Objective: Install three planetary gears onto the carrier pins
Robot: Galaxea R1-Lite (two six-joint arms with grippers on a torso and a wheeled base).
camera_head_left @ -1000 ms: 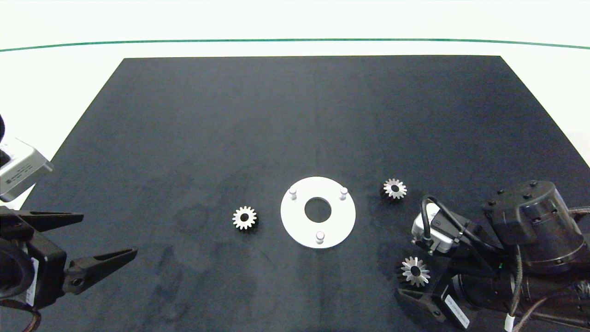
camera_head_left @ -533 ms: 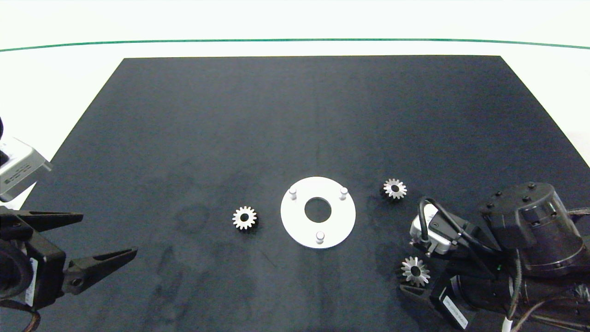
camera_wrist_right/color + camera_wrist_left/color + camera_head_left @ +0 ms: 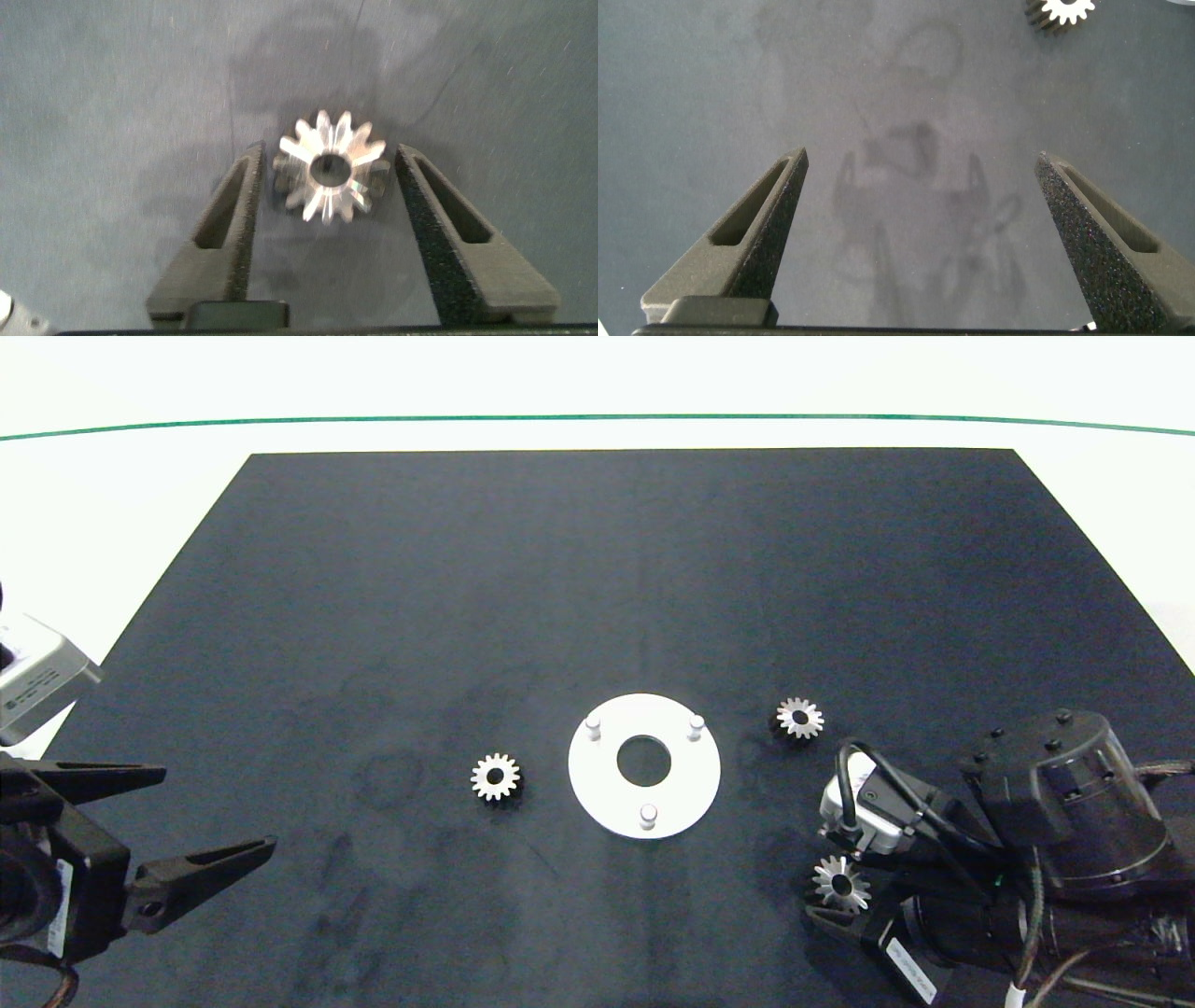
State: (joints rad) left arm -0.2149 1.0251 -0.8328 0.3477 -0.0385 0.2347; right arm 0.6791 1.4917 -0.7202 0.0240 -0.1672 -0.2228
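Observation:
The white disc (image 3: 691, 786) lies mid-mat with three carrier pins (image 3: 593, 727) (image 3: 695, 726) (image 3: 648, 817) standing bare. One planetary gear (image 3: 496, 777) rests left of the disc, and its edge shows in the left wrist view (image 3: 1064, 9). A second gear (image 3: 800, 718) sits to the disc's right. The third gear (image 3: 841, 884) (image 3: 329, 168) lies flat near the front right, between the fingers of my right gripper (image 3: 834, 889) (image 3: 328, 154). Those fingers stand open, with narrow gaps on both sides of the gear. My left gripper (image 3: 219, 807) (image 3: 921, 159) is open over bare mat at the front left.
A black mat (image 3: 597, 579) covers the white table. A green line (image 3: 597, 417) runs along the far side. The right arm's bulky wrist (image 3: 1064, 803) hangs over the mat's front right corner.
The right arm has shifted slightly left and toward the front edge around the front-right gear. The gears, the disc and the left arm have stayed put.

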